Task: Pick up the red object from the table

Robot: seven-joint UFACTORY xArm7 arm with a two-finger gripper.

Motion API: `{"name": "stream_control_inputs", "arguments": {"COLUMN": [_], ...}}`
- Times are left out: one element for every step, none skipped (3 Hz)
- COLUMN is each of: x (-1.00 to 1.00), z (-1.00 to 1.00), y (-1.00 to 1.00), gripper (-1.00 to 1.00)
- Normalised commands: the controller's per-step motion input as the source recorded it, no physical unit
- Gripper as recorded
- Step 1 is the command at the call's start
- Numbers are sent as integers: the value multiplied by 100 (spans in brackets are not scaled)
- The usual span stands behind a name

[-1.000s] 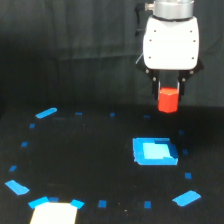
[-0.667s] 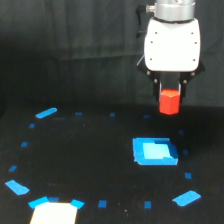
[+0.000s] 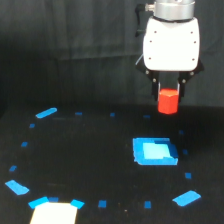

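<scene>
The red object [image 3: 168, 101] is a small stubby red-orange block hanging in the air above the black table [image 3: 90, 160], clear of its surface. My gripper [image 3: 168, 93] is shut on the block's upper part, its dark fingers on either side under the white gripper body [image 3: 171, 42]. Block and gripper are at the upper right of the exterior view, above and slightly behind a flat blue square patch [image 3: 154, 151].
Small blue tape marks ring the table, with larger blue strips at the left [image 3: 46, 113], lower left [image 3: 17, 187] and lower right [image 3: 186, 198]. A pale white-yellow patch [image 3: 54, 213] lies at the bottom left edge. A dark backdrop stands behind.
The gripper has stayed at about the same height with the red object held in it. Nothing on the table has moved.
</scene>
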Motion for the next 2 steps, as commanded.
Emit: {"name": "stream_control_inputs", "arguments": {"x": [12,57], "z": [-33,-47], "y": [19,-32], "gripper": [-100,-100]}}
